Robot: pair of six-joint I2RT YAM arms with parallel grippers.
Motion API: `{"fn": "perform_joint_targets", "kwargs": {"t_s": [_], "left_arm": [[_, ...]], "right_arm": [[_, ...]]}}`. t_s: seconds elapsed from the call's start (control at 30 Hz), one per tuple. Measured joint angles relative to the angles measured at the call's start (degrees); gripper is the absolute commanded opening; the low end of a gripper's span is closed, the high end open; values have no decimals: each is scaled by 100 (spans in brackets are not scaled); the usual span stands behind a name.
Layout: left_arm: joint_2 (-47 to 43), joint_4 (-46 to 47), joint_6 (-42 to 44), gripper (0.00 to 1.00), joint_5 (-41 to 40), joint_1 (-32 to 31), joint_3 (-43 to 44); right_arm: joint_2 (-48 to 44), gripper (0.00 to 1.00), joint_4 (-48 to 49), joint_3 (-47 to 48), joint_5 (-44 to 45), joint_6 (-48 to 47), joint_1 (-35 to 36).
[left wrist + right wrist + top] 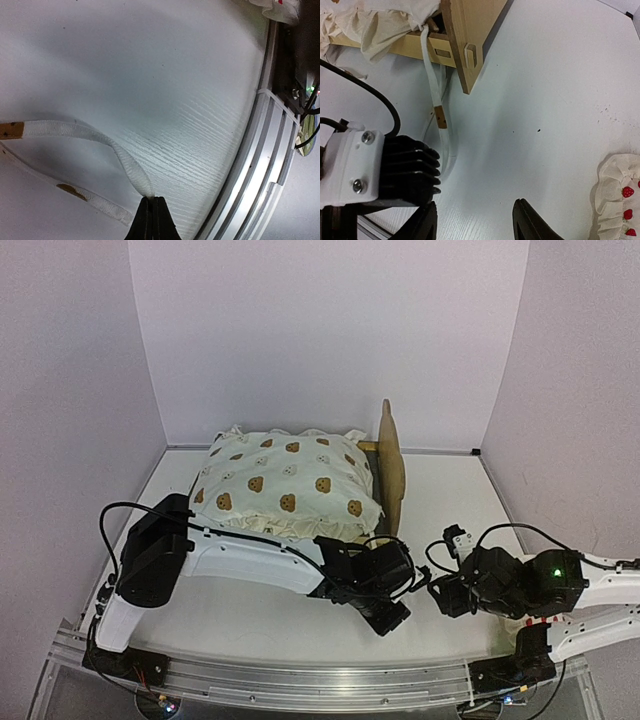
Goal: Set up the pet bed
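Pet bed point(390, 465) sat toward the back of the bench point(250, 625), headboard upright at its right end. The bear-print cushion point(285, 480) was heaped over the frame and overhung the near rail. Left jaws were pinched together on the end of a white cushion tie point(65, 129), with the strap lying slack across the bench. Right jaws stood apart, holding nothing, over bare bench near the frame's corner. A small ruffled pillow point(620, 192) lay off to their side.

Handling, my read: the frame is thin plywood, so light and stiff. It would likely skid on the smooth bench if the tie were tugged hard, and the slotted joints could work loose. Best hold is the side rail point(410, 47) or the headboard's straight edge, not the ears. Cushion and tie are limp, so pinch the tie close to its end.
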Motion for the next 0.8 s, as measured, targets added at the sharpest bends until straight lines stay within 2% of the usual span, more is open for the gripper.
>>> {"fn": "perform_joint_targets", "kwargs": {"t_s": [0.1, 0.2, 0.27, 0.57, 0.8], "left_arm": [[219, 16, -35, 18, 183, 33, 7], [395, -5, -57, 38, 276, 37, 7], [410, 16, -86, 44, 351, 27, 5], [323, -152, -179, 46, 110, -149, -8], [-308, -320, -349, 45, -476, -193, -466]], "right_arm": [[-104, 52, -138, -59, 78, 40, 0], [-107, 52, -185, -73, 138, 57, 0], [-87, 52, -202, -73, 158, 61, 0], [66, 51, -215, -73, 193, 69, 0], [346, 47, -221, -73, 158, 153, -1]]}}
